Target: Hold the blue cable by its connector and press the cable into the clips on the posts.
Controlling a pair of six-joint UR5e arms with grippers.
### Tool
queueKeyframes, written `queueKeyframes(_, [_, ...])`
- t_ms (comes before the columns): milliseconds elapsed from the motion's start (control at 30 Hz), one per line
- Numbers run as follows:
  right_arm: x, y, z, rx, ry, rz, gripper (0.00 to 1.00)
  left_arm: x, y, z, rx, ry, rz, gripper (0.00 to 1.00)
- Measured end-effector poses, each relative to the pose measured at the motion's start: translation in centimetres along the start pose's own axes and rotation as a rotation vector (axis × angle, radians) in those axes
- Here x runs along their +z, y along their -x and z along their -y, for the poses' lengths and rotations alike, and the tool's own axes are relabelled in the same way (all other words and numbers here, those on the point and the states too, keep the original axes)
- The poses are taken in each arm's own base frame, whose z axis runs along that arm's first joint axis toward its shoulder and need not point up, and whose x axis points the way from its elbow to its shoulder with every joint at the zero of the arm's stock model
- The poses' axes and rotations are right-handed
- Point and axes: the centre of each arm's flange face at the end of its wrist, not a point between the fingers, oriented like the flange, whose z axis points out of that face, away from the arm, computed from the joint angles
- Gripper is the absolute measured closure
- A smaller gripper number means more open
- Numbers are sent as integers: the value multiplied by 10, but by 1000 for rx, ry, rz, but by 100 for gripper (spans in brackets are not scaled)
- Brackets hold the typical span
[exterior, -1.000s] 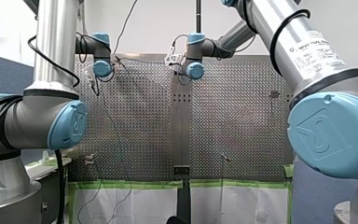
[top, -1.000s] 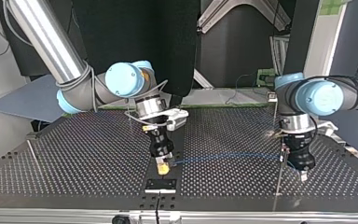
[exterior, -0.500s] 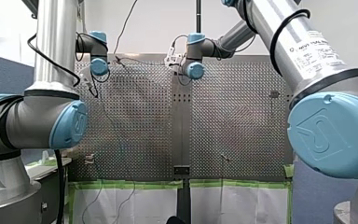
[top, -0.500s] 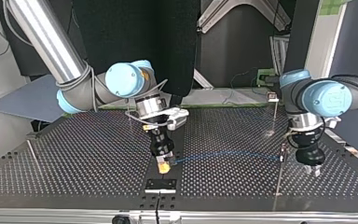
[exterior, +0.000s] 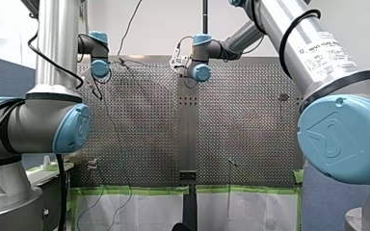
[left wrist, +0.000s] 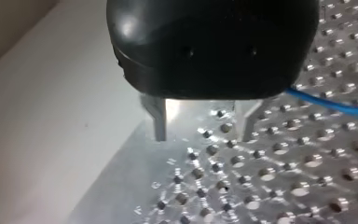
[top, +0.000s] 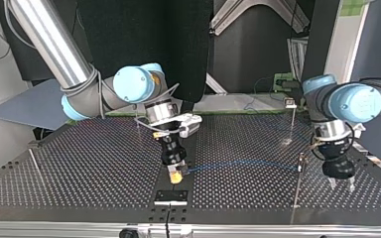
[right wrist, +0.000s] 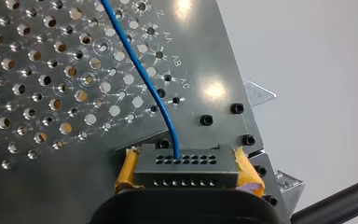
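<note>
I'm over a perforated metal table [top: 79,168] engraved with the marks AB and AC [right wrist: 179,86] near its edge. One blue cable [top: 238,165] arcs across it to a thin post [top: 297,183]. My right gripper [top: 175,177] clamps its yellow pads on the single dark connector [right wrist: 186,168], while my left gripper [left wrist: 200,137] hangs beside the post, its two metal fingers apart.

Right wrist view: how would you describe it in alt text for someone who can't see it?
The right end effector grips a dark grey connector between yellow pads. A thin blue cable leaves one hole in the connector's face and curves away over the perforated metal table.
</note>
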Motion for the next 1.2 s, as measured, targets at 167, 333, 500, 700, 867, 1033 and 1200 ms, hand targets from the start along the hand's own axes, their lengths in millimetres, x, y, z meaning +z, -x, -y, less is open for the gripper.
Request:
queueKeyframes(167, [0, 0, 0, 1, 1, 2, 100, 3, 2, -1, 16, -33, -11, 2])
queueKeyframes(333, [-1, 1, 1, 2, 0, 5, 100, -1, -5, 2, 58, -54, -68, 2])
queueKeyframes(500, [-1, 1, 1, 2, 1, 9, 100, -8, -13, 6, 106, -75, -137, 2])
queueKeyframes(700, [-1, 1, 1, 2, 2, 11, 100, -17, -22, 12, 154, -104, -208, 2])
queueKeyframes(867, [-2, 2, 0, 0, 3, 14, 100, -26, -23, 14, 194, -100, -244, 2])
queueKeyframes(1033, [-2, 2, 1, 0, 3, 14, 100, -43, -18, 13, 242, -75, -269, 2])
queueKeyframes(1200, [-2, 2, 1, 0, 2, 14, 100, -64, -11, 15, 288, -66, -301, 2])
